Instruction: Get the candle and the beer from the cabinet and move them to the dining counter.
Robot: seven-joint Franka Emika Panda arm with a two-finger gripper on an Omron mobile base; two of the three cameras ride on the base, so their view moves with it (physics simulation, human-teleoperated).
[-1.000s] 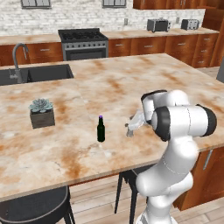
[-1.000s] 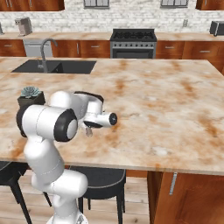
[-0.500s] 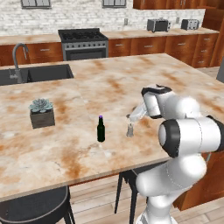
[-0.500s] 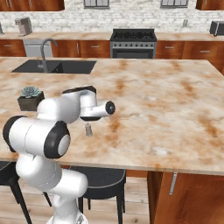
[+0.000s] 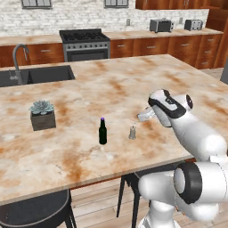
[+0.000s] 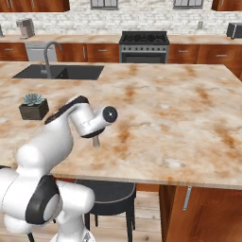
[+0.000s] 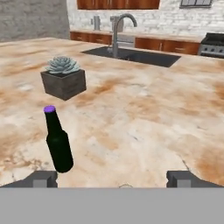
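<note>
The beer point(image 5: 103, 131) is a slim dark bottle with a purple cap, standing upright on the marble dining counter point(image 5: 124, 84) near its front edge. The small pale candle point(image 5: 132, 132) stands just right of it, a short gap apart. My gripper point(image 5: 142, 116) hovers open a little right of and above the candle, holding nothing. In the hand view the beer point(image 7: 58, 142) stands left of centre, just ahead of the left fingertip point(image 7: 41, 178). The candle's top point(image 7: 125, 186) barely peeks up between the tips. In the right base view my arm hides the bottle.
A potted succulent point(image 5: 42, 115) sits left of the bottle, with the sink and faucet point(image 5: 20, 67) behind it. On the far wall are a stove point(image 5: 84, 42), toasters point(image 5: 161, 25) and reddish-brown wall cabinets point(image 5: 178, 3). A dark stool point(image 5: 35, 211) stands below the counter's front edge.
My hand has drawn back to the right and upward from the candle, which now stands free on the counter. The bottle has not moved.
</note>
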